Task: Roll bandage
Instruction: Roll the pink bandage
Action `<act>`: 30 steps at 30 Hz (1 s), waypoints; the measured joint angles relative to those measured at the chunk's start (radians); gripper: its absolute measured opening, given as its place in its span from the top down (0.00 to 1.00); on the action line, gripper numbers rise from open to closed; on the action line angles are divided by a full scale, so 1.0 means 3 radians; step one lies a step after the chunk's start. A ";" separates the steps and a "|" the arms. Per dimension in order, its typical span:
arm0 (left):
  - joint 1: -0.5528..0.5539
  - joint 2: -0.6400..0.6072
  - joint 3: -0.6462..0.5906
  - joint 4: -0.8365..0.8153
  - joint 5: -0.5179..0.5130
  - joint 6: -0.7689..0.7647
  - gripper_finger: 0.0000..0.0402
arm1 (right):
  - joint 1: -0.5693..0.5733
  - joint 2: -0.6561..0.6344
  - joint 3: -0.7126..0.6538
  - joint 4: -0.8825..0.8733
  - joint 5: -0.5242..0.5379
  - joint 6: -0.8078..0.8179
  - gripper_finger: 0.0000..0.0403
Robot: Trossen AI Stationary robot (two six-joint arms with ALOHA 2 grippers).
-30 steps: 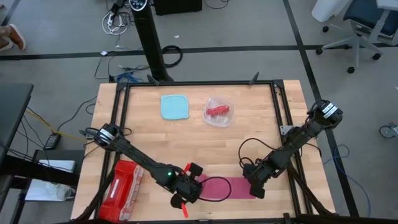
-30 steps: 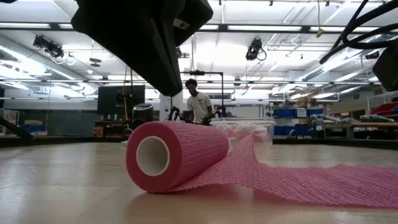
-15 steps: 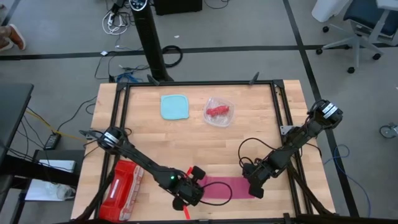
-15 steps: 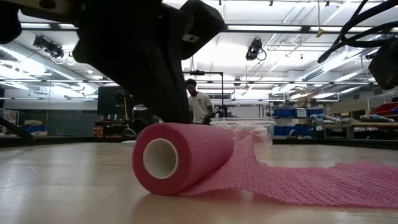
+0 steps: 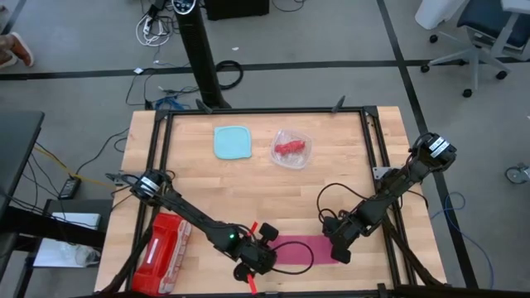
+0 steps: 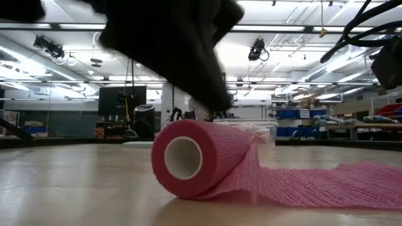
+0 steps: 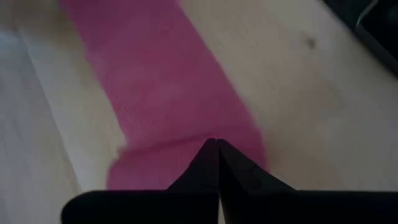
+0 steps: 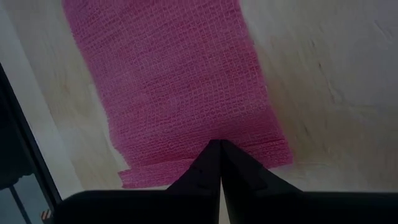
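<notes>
The pink bandage (image 5: 308, 248) lies near the table's front edge. Its left part is wound into a roll (image 6: 196, 157) that stands on its side on the wood. The rest is a flat strip (image 6: 326, 182) running toward the table's right. My left gripper (image 5: 263, 252) is shut and sits on top of the roll, which it mostly hides in the high view. My right gripper (image 5: 338, 250) is shut and stands on the strip's right end. My left gripper presses its shut fingertips (image 7: 217, 144) on the roll's upper side (image 6: 217, 122), coming from above and slanting toward the table's right. The roll rests on the table with the strip running out from under it. My right gripper presses its shut fingertips (image 8: 220, 144) down on the strip's free end (image 8: 205, 163), close to its end edge. It comes steeply from above. The end lies flat on the wood.
A red plastic case (image 5: 163, 248) lies at the near left. A light-blue lid (image 5: 233, 141) and a clear tub with a red lump (image 5: 291, 148) sit toward the far side. Black frame rails (image 5: 161, 165) run along the table's edges.
My left gripper has gone down and toward the table's right, staying shut. The roll under it has rolled along the strip toward my right gripper, and the flat part has become shorter. The strip's right end has stayed in place.
</notes>
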 joint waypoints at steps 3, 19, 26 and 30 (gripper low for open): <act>-0.0002 -0.0006 0.0042 0.0030 -0.0008 0.0000 1.00 | 0.0000 0.0000 0.0000 0.0000 0.0006 0.0000 0.97; -0.0002 -0.0022 0.0100 -0.0098 -0.0144 -0.0014 1.00 | 0.0000 0.0000 0.0000 0.0005 0.0016 -0.0005 0.97; -0.0003 -0.0038 0.0397 -0.0661 -0.0221 -0.0026 1.00 | 0.0000 0.0000 0.0000 0.0006 0.0072 -0.0052 0.97; -0.0003 -0.0038 0.0436 -0.0803 -0.0257 -0.0031 1.00 | -0.0010 0.0000 0.0000 0.0008 0.0096 -0.0052 0.97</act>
